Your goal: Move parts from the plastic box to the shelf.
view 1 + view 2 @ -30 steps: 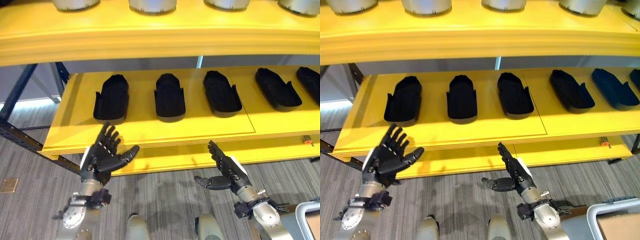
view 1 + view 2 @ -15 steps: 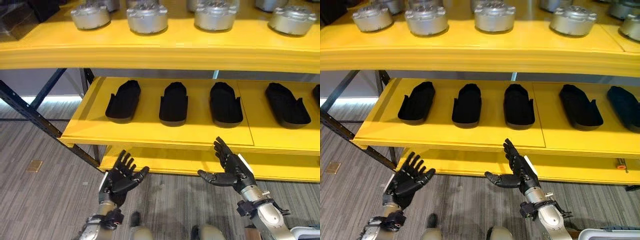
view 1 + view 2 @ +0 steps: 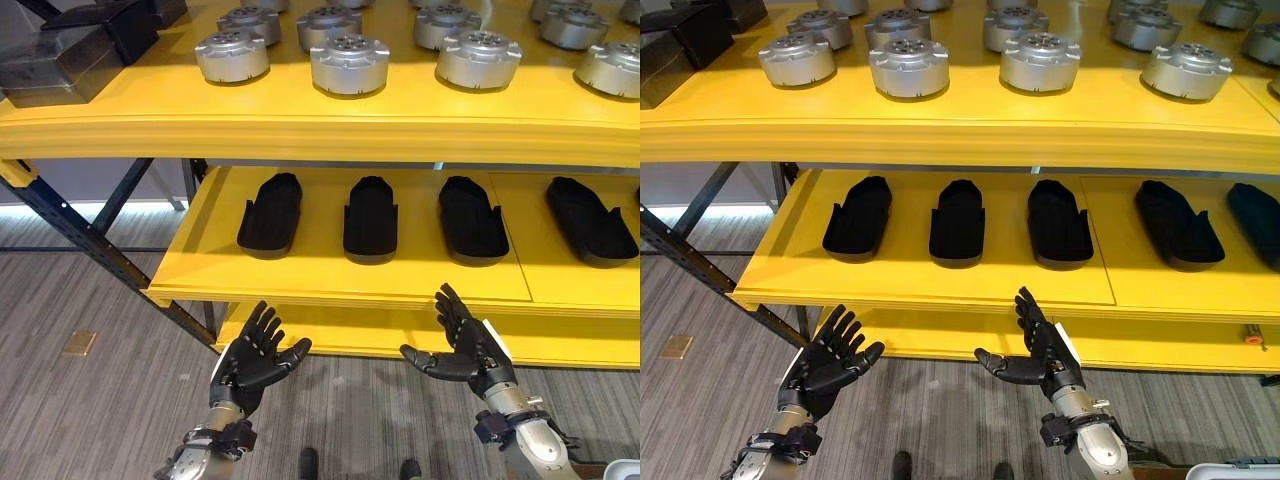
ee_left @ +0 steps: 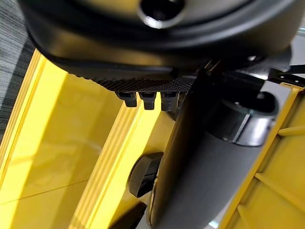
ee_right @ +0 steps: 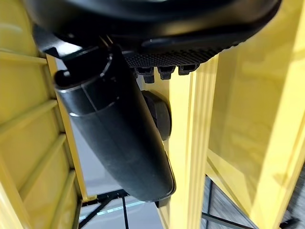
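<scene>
Both the left hand (image 3: 256,357) and right hand (image 3: 468,347) hang released and empty before the shelf (image 3: 330,280). Turn toward the plastic box (image 3: 1225,471), low at right; reach in for a part.

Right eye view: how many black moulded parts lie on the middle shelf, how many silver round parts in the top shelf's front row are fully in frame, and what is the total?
Black moulded parts on the middle shelf: 5, the rightmost cut off by the frame edge
Silver round parts, front row of the top shelf, fully in frame: 4
Total: 9
</scene>
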`<state>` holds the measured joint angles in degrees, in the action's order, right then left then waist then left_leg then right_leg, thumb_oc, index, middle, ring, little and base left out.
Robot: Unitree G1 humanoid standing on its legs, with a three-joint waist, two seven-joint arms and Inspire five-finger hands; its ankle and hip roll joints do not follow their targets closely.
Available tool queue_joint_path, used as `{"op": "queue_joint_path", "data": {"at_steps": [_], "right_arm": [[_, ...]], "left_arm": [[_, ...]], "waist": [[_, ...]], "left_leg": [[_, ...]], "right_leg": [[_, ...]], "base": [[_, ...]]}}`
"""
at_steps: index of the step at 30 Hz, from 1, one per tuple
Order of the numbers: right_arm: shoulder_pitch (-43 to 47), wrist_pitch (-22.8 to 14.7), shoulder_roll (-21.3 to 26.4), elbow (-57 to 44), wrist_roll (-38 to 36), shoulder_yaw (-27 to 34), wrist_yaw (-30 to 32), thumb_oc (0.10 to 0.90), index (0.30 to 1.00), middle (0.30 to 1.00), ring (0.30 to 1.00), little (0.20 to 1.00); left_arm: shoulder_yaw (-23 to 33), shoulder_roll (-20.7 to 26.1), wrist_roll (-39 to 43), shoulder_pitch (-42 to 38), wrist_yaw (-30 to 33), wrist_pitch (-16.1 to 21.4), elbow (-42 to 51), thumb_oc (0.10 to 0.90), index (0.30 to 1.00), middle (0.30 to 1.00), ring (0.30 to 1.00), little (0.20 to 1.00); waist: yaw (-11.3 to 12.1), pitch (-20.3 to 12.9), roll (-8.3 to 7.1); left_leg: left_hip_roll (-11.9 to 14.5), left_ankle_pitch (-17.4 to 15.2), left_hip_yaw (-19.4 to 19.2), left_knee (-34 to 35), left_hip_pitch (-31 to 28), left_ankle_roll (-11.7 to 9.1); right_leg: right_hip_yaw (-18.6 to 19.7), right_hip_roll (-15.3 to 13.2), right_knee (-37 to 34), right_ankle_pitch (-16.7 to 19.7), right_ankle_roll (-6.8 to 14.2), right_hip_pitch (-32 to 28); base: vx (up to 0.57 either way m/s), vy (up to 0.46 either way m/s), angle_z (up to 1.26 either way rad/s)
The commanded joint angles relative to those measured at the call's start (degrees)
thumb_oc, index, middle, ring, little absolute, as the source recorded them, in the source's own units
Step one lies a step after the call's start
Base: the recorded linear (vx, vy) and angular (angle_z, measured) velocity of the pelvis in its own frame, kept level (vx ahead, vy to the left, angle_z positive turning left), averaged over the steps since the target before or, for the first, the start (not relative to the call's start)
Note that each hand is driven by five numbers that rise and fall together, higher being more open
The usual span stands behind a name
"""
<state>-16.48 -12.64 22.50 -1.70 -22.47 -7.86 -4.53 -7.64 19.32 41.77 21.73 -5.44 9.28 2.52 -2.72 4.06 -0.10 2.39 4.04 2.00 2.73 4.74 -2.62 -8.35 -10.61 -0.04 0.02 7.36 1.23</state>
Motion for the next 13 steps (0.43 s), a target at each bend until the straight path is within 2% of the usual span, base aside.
{"op": "queue_joint_path", "data": {"at_steps": [1,5,13], "right_arm": [[5.91,-3.84,0.86,-0.84,-0.55,0.28,0.45,0.9,1.0,1.0,1.0,1.0],[6.39,-2.88,-0.02,0.01,-0.4,-0.6,0.63,0.9,1.0,1.0,1.0,1.0],[6.37,-2.17,-0.44,1.05,0.3,-1.16,1.02,0.9,1.0,1.0,1.0,1.0]], "left_arm": [[2.07,1.42,-5.72,-4.52,0.4,6.68,1.29,0.9,1.0,1.0,1.0,1.0],[2.26,2.29,-9.19,-5.42,1.69,7.01,0.11,0.9,1.0,1.0,1.0,1.0],[2.44,2.04,-11.02,-5.73,2.84,6.83,0.0,0.9,1.0,1.0,1.0,1.0]], "waist": [[0.58,-2.68,-1.71],[0.56,-2.69,-2.81],[0.43,-3.45,-3.74]], "left_leg": [[-0.86,-5.67,-0.43,-0.94,-2.33,1.36],[-1.74,-6.34,-1.58,-0.67,-2.92,2.16],[-2.45,-7.17,-2.31,-0.25,-4.13,2.93]], "right_leg": [[2.32,-0.41,-0.64,1.55,1.19,1.67],[3.38,-1.41,-0.76,2.38,2.03,1.98],[4.27,-2.24,-1.27,3.05,2.69,1.48]], "base": [[0.0,0.167,-0.34],[0.01,0.094,-0.21],[0.03,0.044,-0.08]]}}
